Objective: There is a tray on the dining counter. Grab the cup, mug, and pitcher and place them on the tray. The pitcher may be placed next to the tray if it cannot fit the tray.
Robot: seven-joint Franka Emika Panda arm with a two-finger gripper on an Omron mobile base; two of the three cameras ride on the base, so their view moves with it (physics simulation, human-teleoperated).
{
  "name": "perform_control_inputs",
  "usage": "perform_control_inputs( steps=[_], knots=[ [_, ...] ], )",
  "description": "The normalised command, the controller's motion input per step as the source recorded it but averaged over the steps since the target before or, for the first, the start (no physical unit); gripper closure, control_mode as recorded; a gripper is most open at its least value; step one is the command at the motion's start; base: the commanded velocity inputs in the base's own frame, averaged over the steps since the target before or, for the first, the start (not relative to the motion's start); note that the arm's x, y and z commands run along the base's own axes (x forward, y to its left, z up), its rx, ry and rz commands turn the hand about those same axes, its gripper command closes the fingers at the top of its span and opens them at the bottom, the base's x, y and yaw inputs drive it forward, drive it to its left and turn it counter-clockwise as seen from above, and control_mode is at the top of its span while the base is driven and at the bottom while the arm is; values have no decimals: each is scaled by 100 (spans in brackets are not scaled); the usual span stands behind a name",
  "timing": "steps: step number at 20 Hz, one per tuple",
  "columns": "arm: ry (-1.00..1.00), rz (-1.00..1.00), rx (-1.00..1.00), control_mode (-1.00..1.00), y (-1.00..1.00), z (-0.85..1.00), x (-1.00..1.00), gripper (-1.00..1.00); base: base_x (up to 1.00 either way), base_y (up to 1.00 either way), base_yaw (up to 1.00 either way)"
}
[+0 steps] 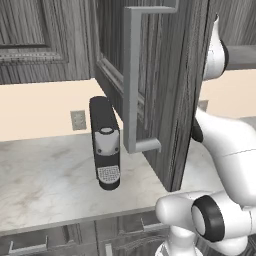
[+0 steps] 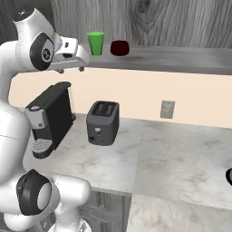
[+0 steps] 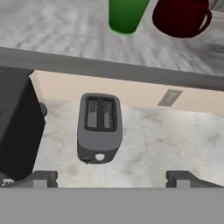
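Two vessels on woodgrain shelf: green cup [image 2: 95, 43], round mug [image 2: 120, 47]; claw [image 3: 111, 178] open.

Shelf [image 2: 181, 56]: above the worktop [image 2: 181, 154], carrying the cup [image 2: 95, 43] and mug [image 2: 120, 48].
Cup: left of the mug, just beside it.
Worktop: coffee machine [image 2: 49, 118] left, toaster [image 2: 103, 122] right of it, against the wall.
Wall outlet [image 2: 167, 109]: right of the toaster.
Pincer [image 2: 72, 68]: left of the cup, above the coffee machine.

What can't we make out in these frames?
- Mug: top cut off by the hand view's upper edge; handle unseen in the right base view.
- Cup: rim cut off likewise.
- Cabinet interior: left base view, blocked by the open cabinet door.
- Dark object: cropped at the right edge.
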Motion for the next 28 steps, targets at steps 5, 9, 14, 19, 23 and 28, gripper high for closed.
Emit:
perform_control_inputs(
  steps=[5,9,14,19,23,28],
  knots=[
    [-16,1,1,-100,-15,-13,-46,-100,0,0,0],
    [-31,7,1,-100,-21,14,-46,-100,0,0,0],
    [-30,6,2,-100,-5,16,-19,-100,0,0,0],
    [-10,3,10,-100,0,54,0,-100,0,0,0],
    [0,-2,19,-100,0,63,0,-100,0,0,0],
    [0,-13,38,-100,0,41,0,-100,0,0,0]
  ],
)
